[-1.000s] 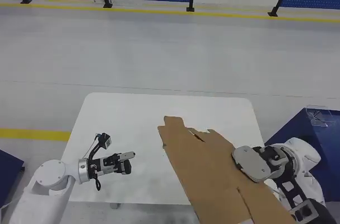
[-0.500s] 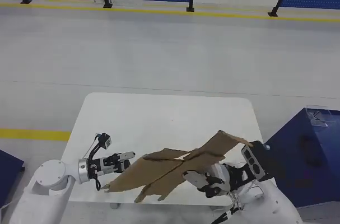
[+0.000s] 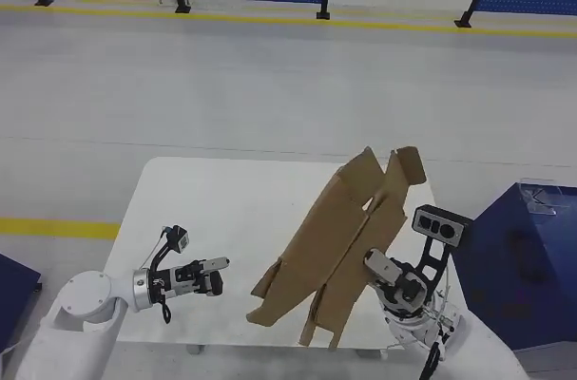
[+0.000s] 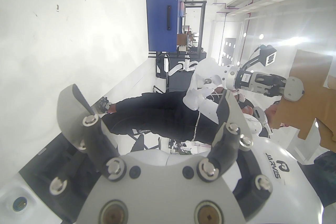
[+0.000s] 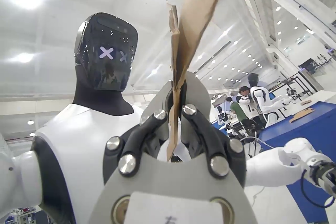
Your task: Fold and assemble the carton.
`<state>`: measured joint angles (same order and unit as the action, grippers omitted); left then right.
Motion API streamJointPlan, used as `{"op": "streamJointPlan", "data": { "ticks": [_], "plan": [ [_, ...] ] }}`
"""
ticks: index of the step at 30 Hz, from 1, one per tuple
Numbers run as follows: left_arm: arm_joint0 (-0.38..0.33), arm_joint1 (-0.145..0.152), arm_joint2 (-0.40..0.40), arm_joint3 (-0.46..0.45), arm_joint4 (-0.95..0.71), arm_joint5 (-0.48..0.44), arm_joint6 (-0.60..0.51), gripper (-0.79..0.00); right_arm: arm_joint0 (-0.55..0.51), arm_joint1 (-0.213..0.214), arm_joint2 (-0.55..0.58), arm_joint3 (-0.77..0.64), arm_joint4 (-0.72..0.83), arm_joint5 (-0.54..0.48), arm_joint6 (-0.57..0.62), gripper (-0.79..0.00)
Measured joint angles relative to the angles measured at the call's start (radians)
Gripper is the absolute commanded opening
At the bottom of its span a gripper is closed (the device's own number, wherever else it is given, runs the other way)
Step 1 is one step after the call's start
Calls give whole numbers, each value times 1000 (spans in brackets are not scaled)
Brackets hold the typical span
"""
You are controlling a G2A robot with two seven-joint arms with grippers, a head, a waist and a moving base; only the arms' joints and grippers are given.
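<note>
The flattened cardboard carton (image 3: 340,237) is held up, tilted on edge, over the right half of the white worktop (image 3: 221,190). No flap is folded and no box shape has formed, so we judge the assembly barely begun, with opening the sleeve and folding every flap left to do. Our right claw (image 5: 177,88) is clamped on the carton's edge, while our left claw (image 4: 148,97) hangs wide and empty over the worktop's left front, well apart from it.

White rect. table (image 3: 221,190) w/ rounded corners, standing on grey floor (image 3: 269,85) w/ yellow lines (image 3: 50,228).
</note>
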<state>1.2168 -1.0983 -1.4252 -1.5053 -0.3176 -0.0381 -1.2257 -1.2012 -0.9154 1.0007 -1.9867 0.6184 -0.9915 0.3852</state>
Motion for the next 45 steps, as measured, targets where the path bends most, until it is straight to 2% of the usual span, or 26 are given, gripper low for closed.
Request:
{"op": "streamJointPlan", "data": {
  "ticks": [6,8,10,13,14,17,20,24,30,33,37,40,45],
  "plan": [
    [0,0,0,0,0,0,0,0,-22,-5,-26,-36,30,24,-32,-785],
    [0,0,0,0,0,0,0,0,-61,-13,-81,-150,154,86,-84,-785],
    [0,0,0,0,0,0,0,0,-78,-17,-112,-247,344,168,-71,-785],
    [0,0,0,0,0,0,0,0,-108,-20,-110,-348,763,341,49,-785],
    [0,0,0,0,0,0,0,0,-127,-22,-103,-365,931,432,101,-785],
    [0,0,0,0,0,0,0,0,-175,-20,-64,-364,1286,685,204,-785],
    [0,0,0,0,0,0,0,0,-224,-12,-17,-363,1542,930,198,-785],
    [0,0,0,0,0,0,0,0,-279,-2,47,-363,1759,1199,160,-785],
    [0,0,0,0,0,0,0,0,-351,9,139,-363,1944,1445,97,-785],
    [0,0,0,0,0,0,0,0,-373,11,203,-363,1968,1470,83,-785],
    [0,0,0,0,0,0,0,0,-385,4,290,-363,1805,1359,150,-785],
    [0,0,0,0,0,0,0,0,-397,-5,330,-363,1640,1250,231,-785],
    [0,0,0,0,0,0,0,0,-442,-11,429,-353,1165,999,370,-785]
  ]
}}
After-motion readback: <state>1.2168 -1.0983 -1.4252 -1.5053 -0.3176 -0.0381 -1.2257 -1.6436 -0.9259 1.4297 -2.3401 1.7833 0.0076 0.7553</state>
